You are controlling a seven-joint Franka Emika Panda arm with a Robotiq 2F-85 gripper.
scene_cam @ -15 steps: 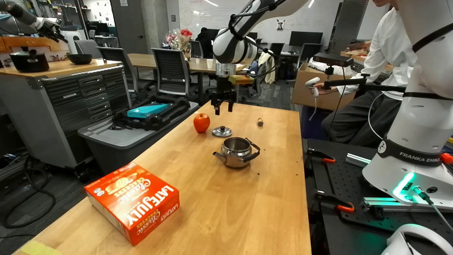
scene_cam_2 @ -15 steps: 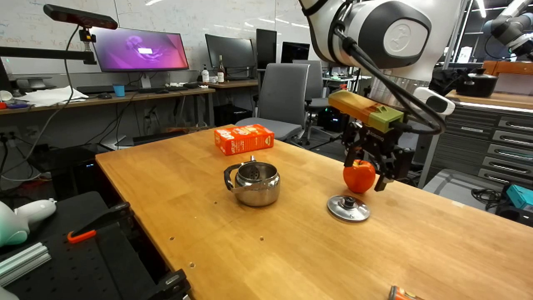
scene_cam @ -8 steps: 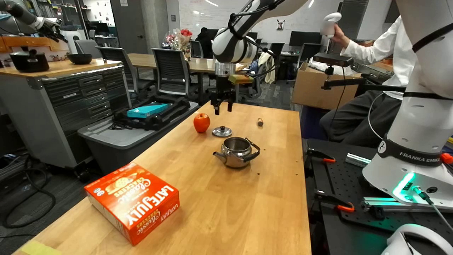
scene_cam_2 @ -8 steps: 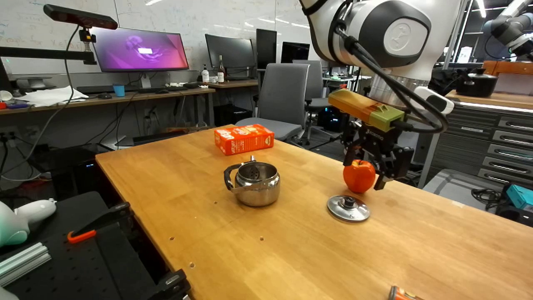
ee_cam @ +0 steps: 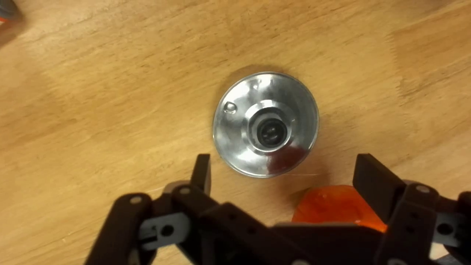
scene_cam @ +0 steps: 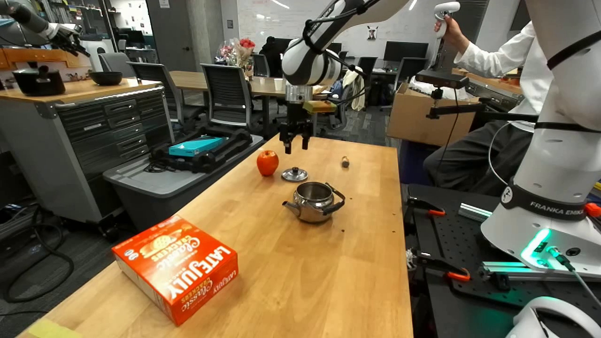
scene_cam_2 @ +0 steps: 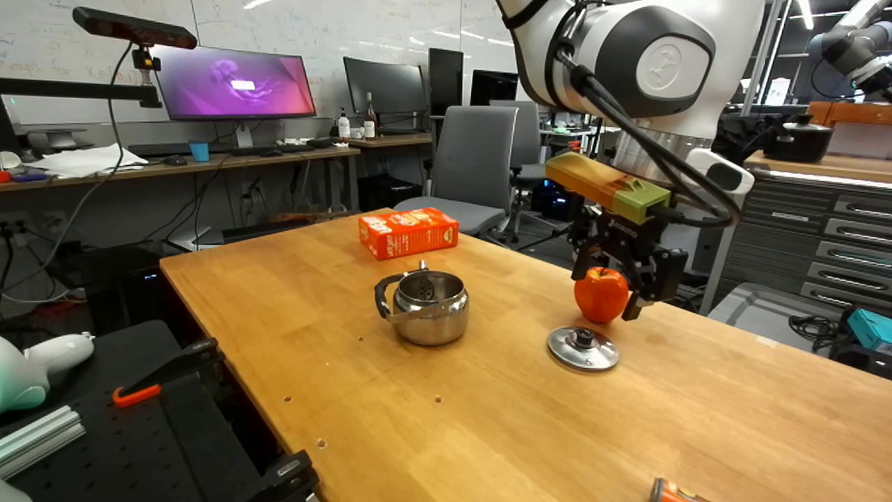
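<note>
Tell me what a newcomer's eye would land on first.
Likely the orange-red Late July cracker box, lying near an edge of the wooden table. Next, the lidless metal teapot standing mid-table, and a black-knobbed lid near the red apple. The open tool hangs empty close to these two.

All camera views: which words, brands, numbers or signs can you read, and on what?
"LATEJULY": cracker box
"Classic": cracker box
"CRACKERS": cracker box
"FRANKA EMIKA": robot base
Too small or blurred: lettering on gripper, arm, bottles, cabinet and whiteboard.
No numbers readable; wrist view shows no text.
</note>
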